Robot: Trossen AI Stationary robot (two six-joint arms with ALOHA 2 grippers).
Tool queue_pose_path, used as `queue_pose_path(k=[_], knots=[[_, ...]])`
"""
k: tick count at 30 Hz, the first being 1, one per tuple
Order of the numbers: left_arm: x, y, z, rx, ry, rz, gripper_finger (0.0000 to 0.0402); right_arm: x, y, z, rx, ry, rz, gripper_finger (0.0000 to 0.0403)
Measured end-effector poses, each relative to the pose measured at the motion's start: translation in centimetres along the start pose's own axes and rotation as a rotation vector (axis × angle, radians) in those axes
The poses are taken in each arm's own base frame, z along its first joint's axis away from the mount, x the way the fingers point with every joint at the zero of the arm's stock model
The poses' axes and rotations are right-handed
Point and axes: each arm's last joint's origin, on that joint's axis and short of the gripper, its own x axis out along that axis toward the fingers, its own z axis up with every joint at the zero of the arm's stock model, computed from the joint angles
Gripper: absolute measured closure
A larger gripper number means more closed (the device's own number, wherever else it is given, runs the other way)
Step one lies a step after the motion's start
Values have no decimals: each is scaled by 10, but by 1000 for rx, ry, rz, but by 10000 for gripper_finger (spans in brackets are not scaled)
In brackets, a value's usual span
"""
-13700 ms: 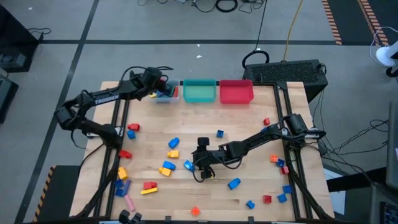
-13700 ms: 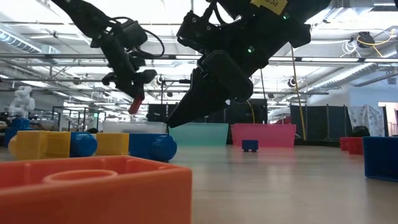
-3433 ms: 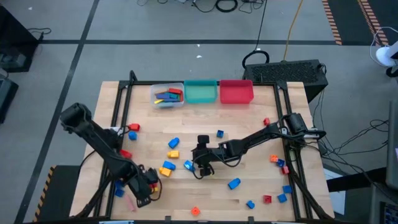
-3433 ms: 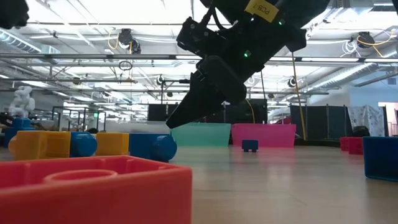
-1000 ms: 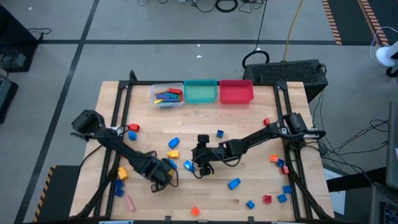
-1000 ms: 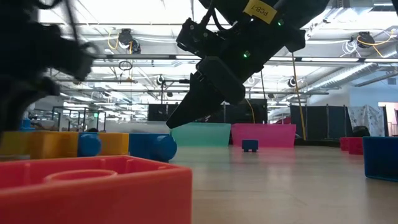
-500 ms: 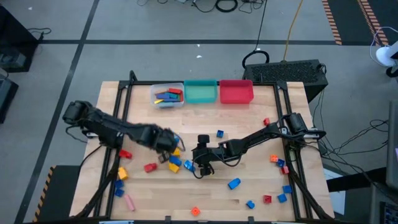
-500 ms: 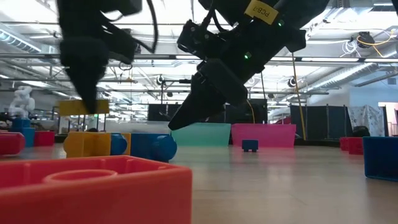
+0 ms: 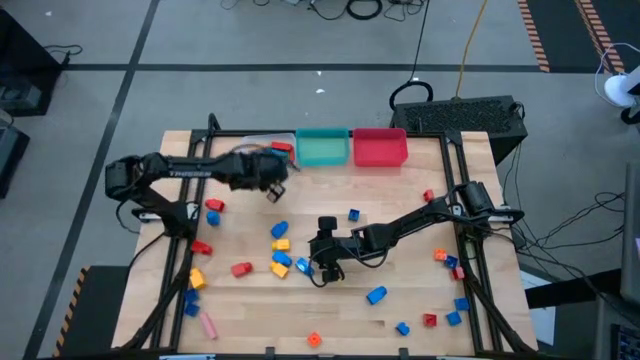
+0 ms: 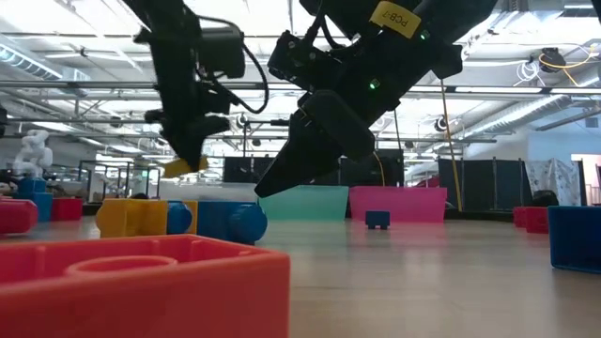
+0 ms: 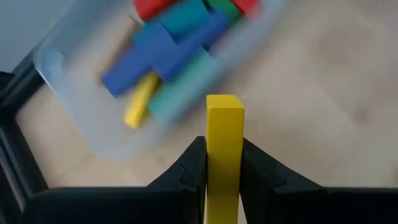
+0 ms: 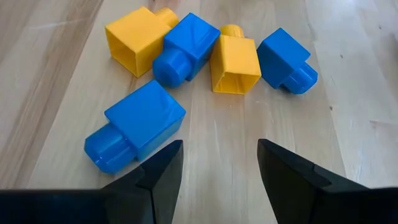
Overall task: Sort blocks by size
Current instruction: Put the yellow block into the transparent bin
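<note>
Now that my left pincer [image 11: 222, 163] has swung from the near edge, it clamps the yellow bar [image 11: 224, 146], clear bin [image 11: 81, 112] just ahead: drop comes next. Right pincer [image 12: 219, 163] waits apart above blue brick [image 12: 135, 125].

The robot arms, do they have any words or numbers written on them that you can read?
"TROSSEN": white letters along the left arm in the high view.
Yellow tag on the right arm in the low view: dark letters, too small to read surely.
The blocks and bins: no writing shows.
</note>
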Motion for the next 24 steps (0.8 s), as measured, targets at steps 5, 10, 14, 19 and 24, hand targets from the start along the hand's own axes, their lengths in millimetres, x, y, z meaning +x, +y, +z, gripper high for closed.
queue_pose_path(k=[5,10,14,19,24], knots=[[13,24,23,-95,-52,-41,340,0,0,-1,-5,5,0,209],[19,48,40,-204,-103,-37,340,0,0,-1,-9,7,0,209],[20,63,50,-228,-125,-25,340,0,0,-2,-12,16,0,209],[19,75,57,18,-140,11,340,0,0,-2,-12,16,0,209],[19,75,59,234,-152,14,339,0,0,-2,-12,16,0,209]])
